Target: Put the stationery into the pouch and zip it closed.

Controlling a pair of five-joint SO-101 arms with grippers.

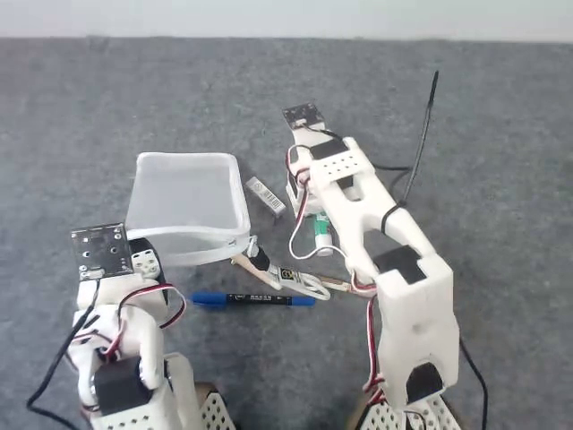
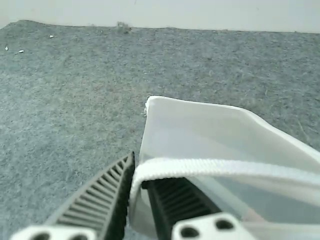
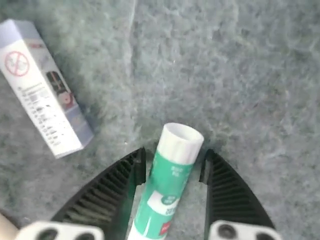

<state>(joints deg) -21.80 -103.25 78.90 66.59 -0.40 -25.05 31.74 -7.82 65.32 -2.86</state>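
On the grey desk [image 1: 81, 116] the pouch [image 2: 210, 135] is lying open, left of centre in the high view. The left end effector [image 2: 139, 172] is pinching its white zip rim, jaws nearly closed. The right end effector [image 3: 173, 161] is straddling the green glue stick [image 3: 169, 192], fingers apart with small gaps either side. A small box [image 3: 42, 87] is lying beside it. A blue pen [image 1: 255, 299] is lying near the arm bases.
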